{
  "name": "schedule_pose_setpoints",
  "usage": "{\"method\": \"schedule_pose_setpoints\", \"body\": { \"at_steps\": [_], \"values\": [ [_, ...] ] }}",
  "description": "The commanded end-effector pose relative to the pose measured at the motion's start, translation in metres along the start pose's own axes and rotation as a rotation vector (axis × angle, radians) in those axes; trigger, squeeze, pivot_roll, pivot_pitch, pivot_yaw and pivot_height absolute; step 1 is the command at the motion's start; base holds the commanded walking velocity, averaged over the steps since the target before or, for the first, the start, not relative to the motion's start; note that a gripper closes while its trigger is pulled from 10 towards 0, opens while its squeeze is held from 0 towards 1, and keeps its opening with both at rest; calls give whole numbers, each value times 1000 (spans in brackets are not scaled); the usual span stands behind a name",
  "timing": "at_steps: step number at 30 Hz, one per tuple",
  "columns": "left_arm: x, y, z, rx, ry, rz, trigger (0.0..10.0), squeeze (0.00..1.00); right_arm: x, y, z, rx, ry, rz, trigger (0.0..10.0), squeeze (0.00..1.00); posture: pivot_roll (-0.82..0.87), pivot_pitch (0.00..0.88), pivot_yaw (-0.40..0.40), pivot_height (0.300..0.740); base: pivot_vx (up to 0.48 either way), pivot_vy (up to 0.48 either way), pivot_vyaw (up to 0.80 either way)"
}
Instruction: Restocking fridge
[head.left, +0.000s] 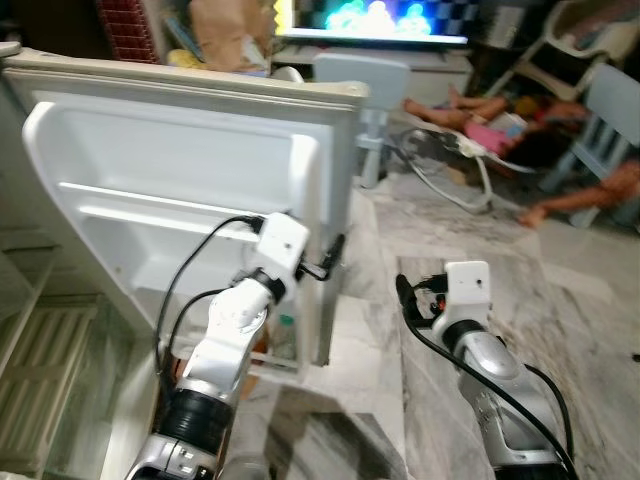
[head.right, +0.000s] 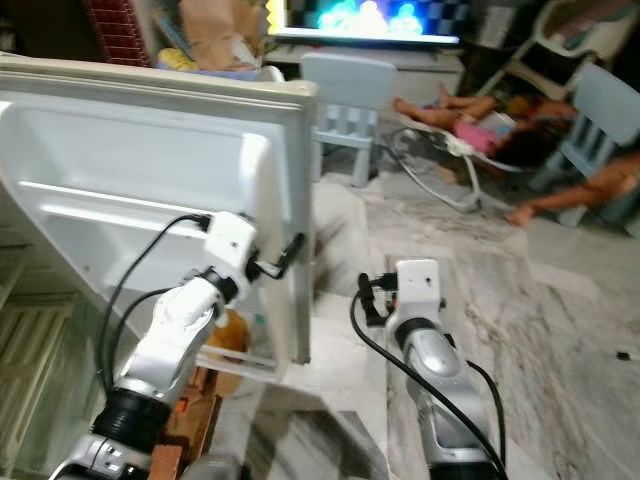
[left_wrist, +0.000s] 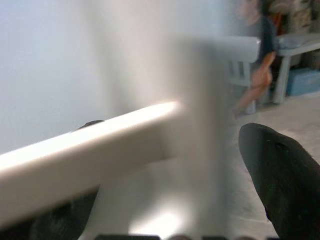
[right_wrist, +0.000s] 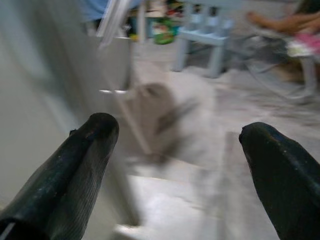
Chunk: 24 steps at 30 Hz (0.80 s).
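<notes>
Left wrist view: the left gripper (head.left: 325, 258) is seen spread astride the fridge door (head.left: 200, 150) edge, presumably for swinging it, while in the eye views the right gripper (right_wrist: 185, 165) is held released off to the right.

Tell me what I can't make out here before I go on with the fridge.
- Items on the fridge door bottom shelf: left arm covers them, eye views.
- Left gripper: whether it touches the door edge; fingers straddle a blurred bar, left wrist view.
- Fridge interior: cut off at the left edge.
- Right gripper: surroundings motion-blurred.
</notes>
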<state>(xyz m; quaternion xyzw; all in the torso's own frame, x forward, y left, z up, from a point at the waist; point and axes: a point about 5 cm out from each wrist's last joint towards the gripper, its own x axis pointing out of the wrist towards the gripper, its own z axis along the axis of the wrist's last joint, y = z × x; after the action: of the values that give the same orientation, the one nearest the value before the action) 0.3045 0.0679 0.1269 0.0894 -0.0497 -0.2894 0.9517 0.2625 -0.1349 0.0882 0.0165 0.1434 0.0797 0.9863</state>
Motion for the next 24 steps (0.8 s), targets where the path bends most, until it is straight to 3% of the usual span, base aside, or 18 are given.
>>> {"method": "schedule_pose_setpoints", "body": {
  "at_steps": [1,7,11,16,19,24],
  "values": [
    [5,9,15,39,-64,28,10000,0,-4,-13,-2,-14,9,-46,10000,0,68,26,-29,740,458,0,0],
    [-7,28,2,92,29,175,10000,0,-3,-13,-3,-15,9,-42,10000,0,75,26,-31,740,453,0,0],
    [-22,41,-2,122,66,282,10000,0,-2,-13,-3,-15,9,-39,10000,0,84,28,-42,740,0,0,0],
    [-38,44,-5,175,95,276,10000,0,0,-13,-3,-17,14,-27,10000,0,98,31,-55,740,0,0,0],
    [-47,46,-12,221,189,269,10000,0,1,-13,-3,-20,15,-20,10000,0,102,31,-60,740,0,0,0],
    [-61,55,-7,267,247,325,10000,0,3,-14,-2,-28,13,-18,10000,0,107,30,-60,740,0,0,0]
  ]
}}
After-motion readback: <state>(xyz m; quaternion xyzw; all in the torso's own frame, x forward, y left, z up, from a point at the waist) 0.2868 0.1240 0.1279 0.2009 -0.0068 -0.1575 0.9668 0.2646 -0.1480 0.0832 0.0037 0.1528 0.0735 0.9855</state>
